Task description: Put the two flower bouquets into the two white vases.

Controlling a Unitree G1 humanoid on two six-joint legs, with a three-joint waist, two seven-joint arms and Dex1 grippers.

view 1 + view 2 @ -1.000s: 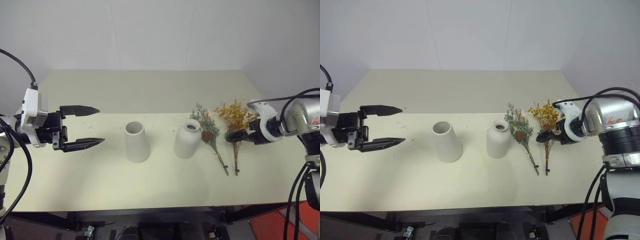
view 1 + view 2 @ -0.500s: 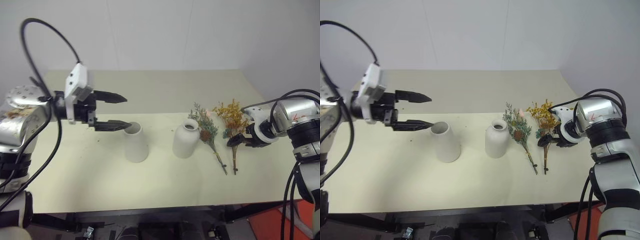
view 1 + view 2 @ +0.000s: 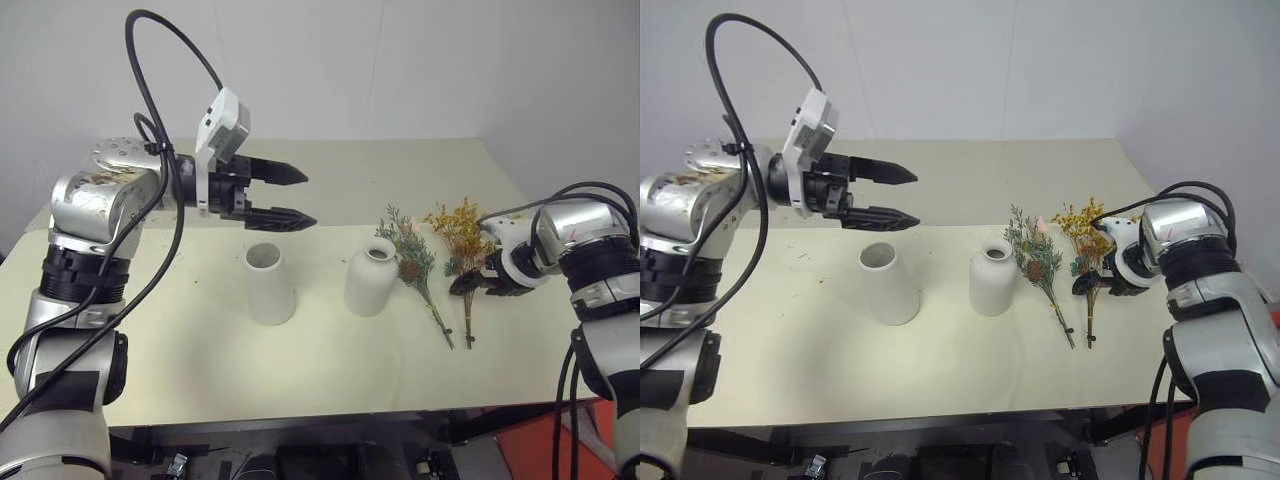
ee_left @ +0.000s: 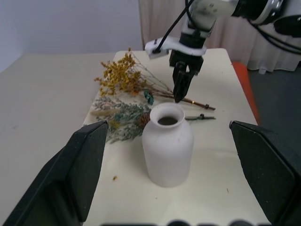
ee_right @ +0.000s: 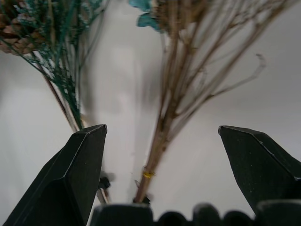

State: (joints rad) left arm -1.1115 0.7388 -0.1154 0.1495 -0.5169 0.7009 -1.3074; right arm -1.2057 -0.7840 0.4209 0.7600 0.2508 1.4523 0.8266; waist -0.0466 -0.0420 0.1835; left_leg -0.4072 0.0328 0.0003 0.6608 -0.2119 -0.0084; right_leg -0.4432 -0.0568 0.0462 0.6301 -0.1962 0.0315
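Note:
Two white vases stand mid-table: a tapered cone vase (image 3: 270, 286) and, to its right, a narrow-necked bottle vase (image 3: 371, 279). Right of them lie the two bouquets, the grey-green one with a cone (image 3: 414, 262) and the mustard-yellow one (image 3: 461, 231), stems toward the front edge. My left gripper (image 3: 309, 200) hovers open and empty above and behind the cone vase, pointing right toward the bottle vase (image 4: 167, 146). My right gripper (image 3: 473, 286) is open and points down, low over the yellow bouquet's stems (image 5: 164, 117), one finger on each side of them.
The pale table (image 3: 180, 370) ends at a front edge near me and a right edge just past the yellow bouquet. A white wall stands behind it. Black cables loop off both arms. The green bouquet's stem (image 5: 63, 89) lies close beside my right gripper.
My left arm has swung up and to the right, from the table's far left to above the cone vase, still open. My right gripper has sunk slightly over the yellow stems.

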